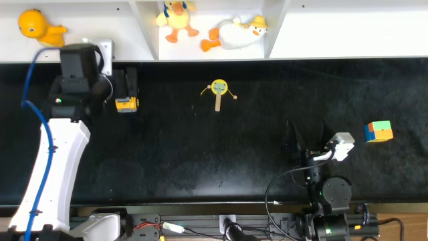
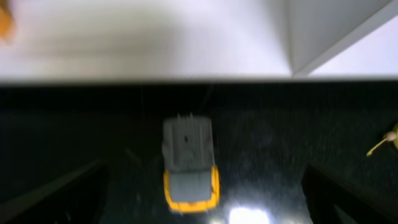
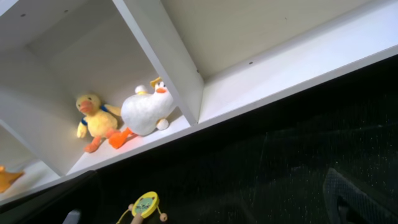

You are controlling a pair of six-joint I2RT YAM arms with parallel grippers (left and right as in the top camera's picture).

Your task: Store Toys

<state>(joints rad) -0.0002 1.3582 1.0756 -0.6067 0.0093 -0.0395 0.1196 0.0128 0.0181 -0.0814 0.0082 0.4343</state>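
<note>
Below the left gripper (image 1: 126, 86), jaws released, sits the toy truck (image 2: 189, 165); lower squarely, clench across its sides, then lift toward the shelf (image 1: 214, 55) at 12 o'clock.

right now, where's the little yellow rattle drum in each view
top view: rattle drum on the black mat, in front of the yellow plush duck.
left wrist view: rattle drum cut off at the picture's edge, past the toy truck.
right wrist view: rattle drum before the white shelf.
shared landmark: the white shelf.
</note>
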